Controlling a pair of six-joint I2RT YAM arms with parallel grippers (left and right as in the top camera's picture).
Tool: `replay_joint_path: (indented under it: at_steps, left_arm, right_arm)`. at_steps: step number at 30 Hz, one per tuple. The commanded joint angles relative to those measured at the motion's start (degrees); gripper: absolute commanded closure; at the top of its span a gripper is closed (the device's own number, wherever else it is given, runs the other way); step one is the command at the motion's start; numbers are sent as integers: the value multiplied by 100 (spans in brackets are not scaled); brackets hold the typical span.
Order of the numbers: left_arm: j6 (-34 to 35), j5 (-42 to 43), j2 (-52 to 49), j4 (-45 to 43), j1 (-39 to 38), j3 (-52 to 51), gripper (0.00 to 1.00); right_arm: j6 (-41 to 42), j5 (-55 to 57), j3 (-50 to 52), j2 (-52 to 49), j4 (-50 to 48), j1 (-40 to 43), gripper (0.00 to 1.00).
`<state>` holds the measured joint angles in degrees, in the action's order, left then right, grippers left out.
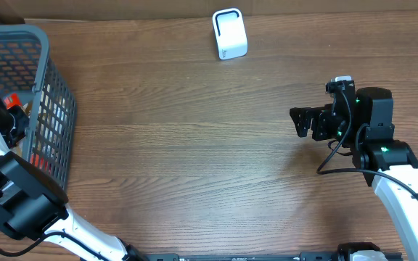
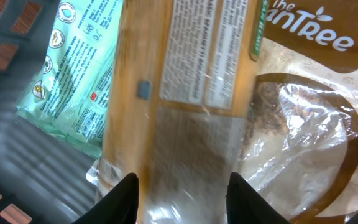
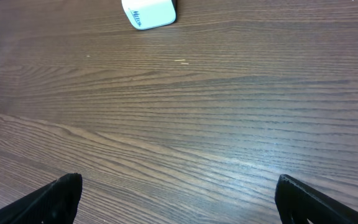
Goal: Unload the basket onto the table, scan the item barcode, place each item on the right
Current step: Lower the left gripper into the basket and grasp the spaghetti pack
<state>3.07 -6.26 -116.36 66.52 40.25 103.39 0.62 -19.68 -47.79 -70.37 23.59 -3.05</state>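
In the left wrist view my left gripper (image 2: pixel 182 202) hangs inside the basket, its two dark fingers parted over a blurred orange-brown pouch (image 2: pixel 185 93) with a printed label. The pouch fills the space under the jaws; I cannot tell whether the fingers touch it. No barcode shows clearly. The white scanner (image 1: pixel 230 33) stands at the back of the table and also appears in the right wrist view as the scanner (image 3: pixel 149 11). My right gripper (image 1: pixel 302 122) hovers wide open over bare wood at the right, nothing between its fingers (image 3: pixel 67 190).
The grey mesh basket (image 1: pixel 49 87) stands at the table's left edge, with my left arm reaching into it. Inside lie a green pouch (image 2: pixel 73 74) and a brown bag with a clear window (image 2: pixel 303 124). The basket wall (image 2: pixel 5 37) is close on the left.
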Motion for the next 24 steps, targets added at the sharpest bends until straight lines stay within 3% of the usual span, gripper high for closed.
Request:
replay_joint_path:
  at_steps: [1,10,18,24]
  left_arm:
    - [37,-28,225,-13,24,-57,61]
    - [35,-245,225,-476,35,-614,49]
    - [9,-310,227,-723,243,-573,23]
    - [-693,-321,225,-1095,258,-581,13]
  right_arm:
    - [-28,-35,-136,-17,-35,-31,0]
    - [-28,-35,-136,-17,-35,-31,0]
    - [-28,-35,-136,-17,-35,-31,0]
    - [-28,-35,-136,-17,-35,-31,0]
